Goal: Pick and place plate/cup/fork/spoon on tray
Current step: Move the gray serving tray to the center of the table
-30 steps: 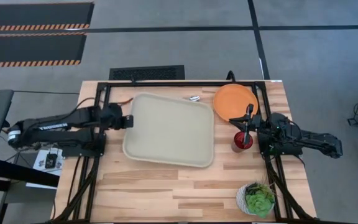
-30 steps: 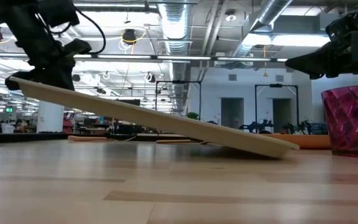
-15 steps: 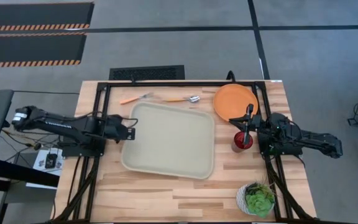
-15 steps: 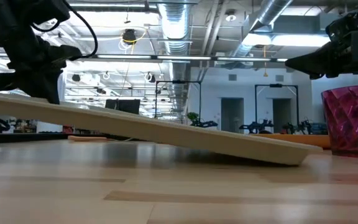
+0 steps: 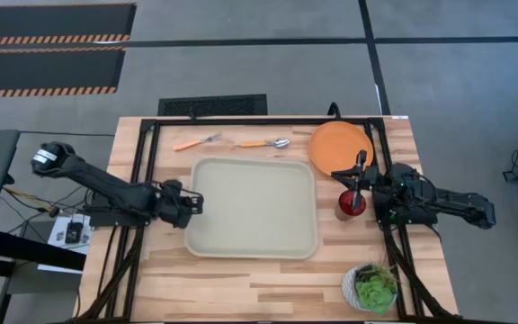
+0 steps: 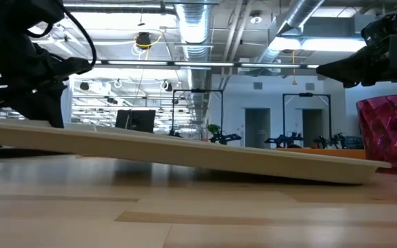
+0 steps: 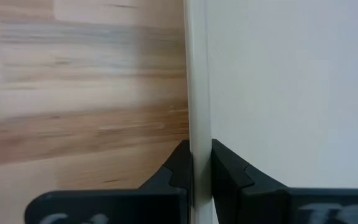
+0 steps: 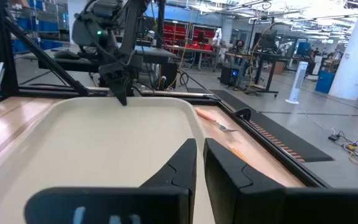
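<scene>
the left gripper point(image 5: 193, 203) is clamped on the left rim of the tray point(image 5: 252, 209), its two dark fingers point(image 7: 179, 168) pinching the pale edge from either side, as the left wrist view shows. in the low view the tray point(image 6: 185, 153) sits tilted, its gripped side raised off the wooden table point(image 5: 268, 279) and its far right edge resting on the wood just beside the cup point(image 6: 395, 131). seen from above, the tray lies in the middle of the table and holds nothing.

the right gripper point(image 5: 360, 173) hangs over the dark red cup point(image 5: 350, 204), which stands on the table between the tray and the right arm's base; its fingers point(image 8: 188, 165) are nearly together with only a thin gap and nothing between them. the orange plate point(image 5: 340, 146) lies at the table's far right, just behind the cup and near the tray's far right corner. the fork point(image 5: 196, 141) and the spoon point(image 5: 263, 142) lie side by side along the far edge of the table, just beyond the tray's far rim, fork to the left, spoon to the right. a white pot with a green plant point(image 5: 372, 288) stands at the table's near right corner, well apart from the tray.
</scene>
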